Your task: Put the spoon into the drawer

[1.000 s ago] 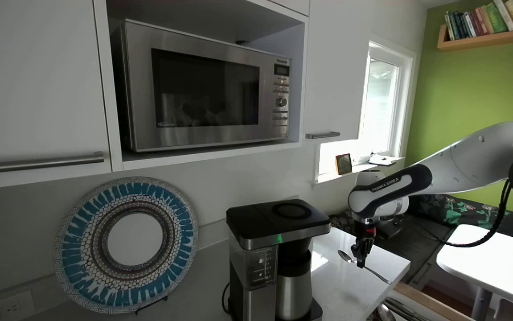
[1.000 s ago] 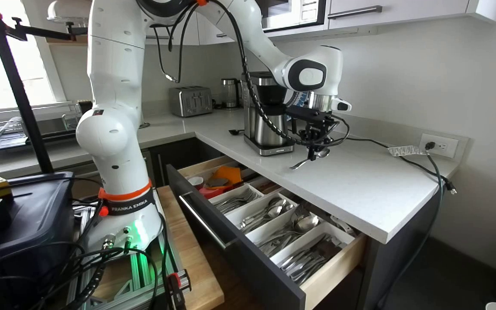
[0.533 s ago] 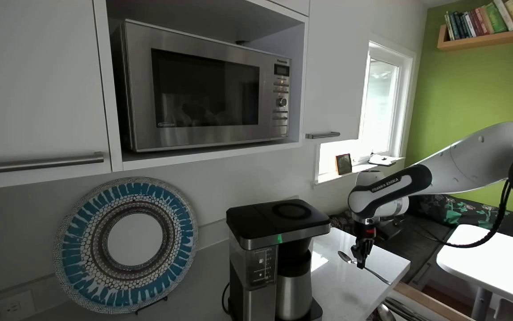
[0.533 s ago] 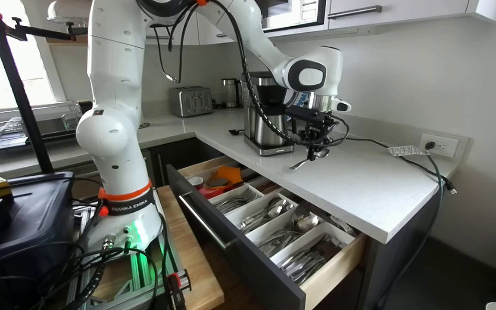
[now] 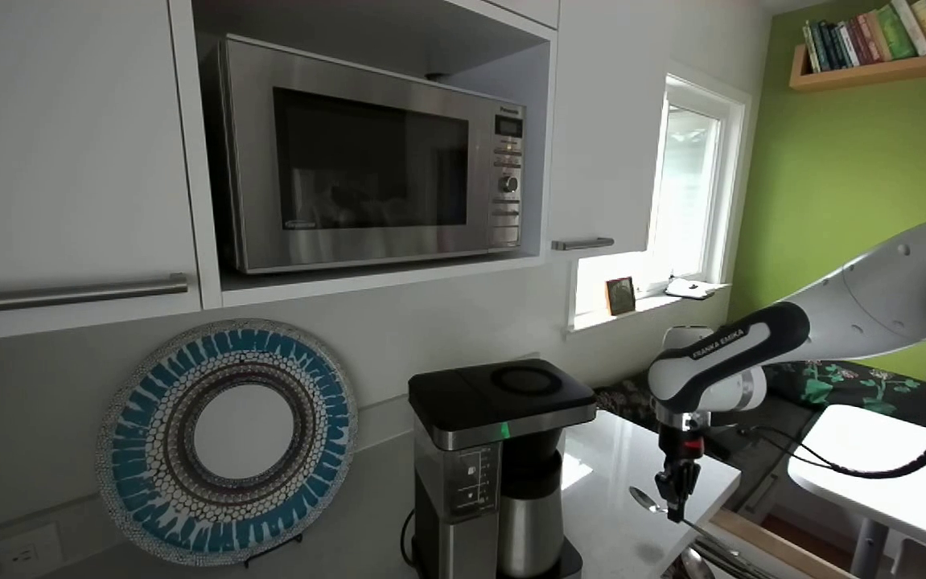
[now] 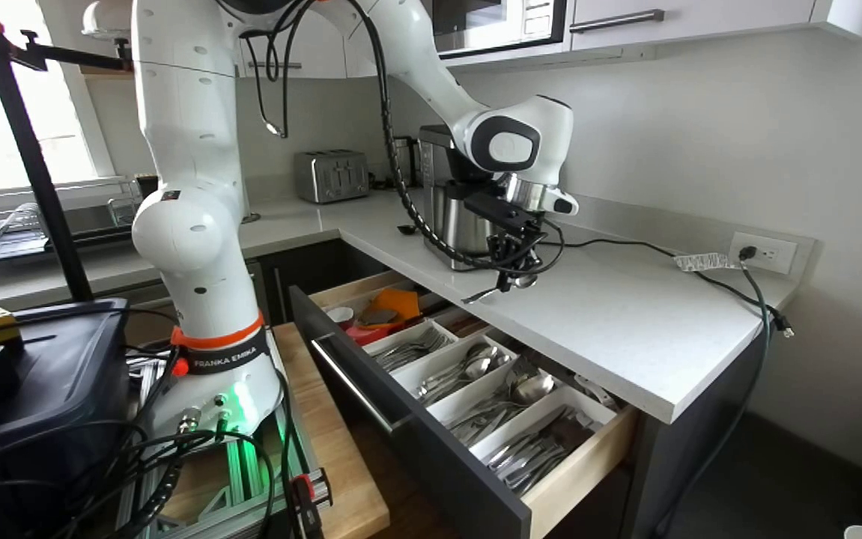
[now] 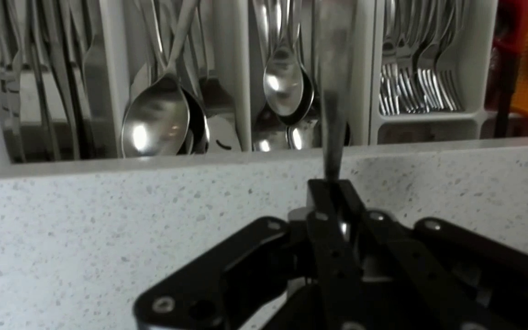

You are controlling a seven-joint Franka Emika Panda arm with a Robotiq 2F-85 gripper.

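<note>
The metal spoon (image 5: 644, 500) is in my gripper's jaws. My gripper (image 5: 676, 515) is shut on its handle and points down, over the counter by its drawer-side edge. In an exterior view the handle (image 6: 479, 296) sticks out from the fingertips (image 6: 504, 284) toward the drawer (image 6: 584, 471), and the bowl shows behind the fingers. In the wrist view the handle (image 7: 336, 91) runs up from the fingertips (image 7: 331, 183) across the drawer's spoon compartment; the bowl is mostly hidden by the fingers. The drawer is open, with white compartments of knives, spoons and forks.
The white counter (image 6: 595, 314) overhangs the drawer's back part. A coffee maker (image 5: 463, 466) stands close to the arm and also shows in an exterior view (image 6: 449, 224). A black cable (image 6: 625, 243) lies along the wall. Orange and red items (image 6: 393, 307) fill the drawer's far end.
Over the last half second my gripper has moved with the spoon across the counter toward the open drawer. The spoon was in the jaws before too. The drawer has not moved.
</note>
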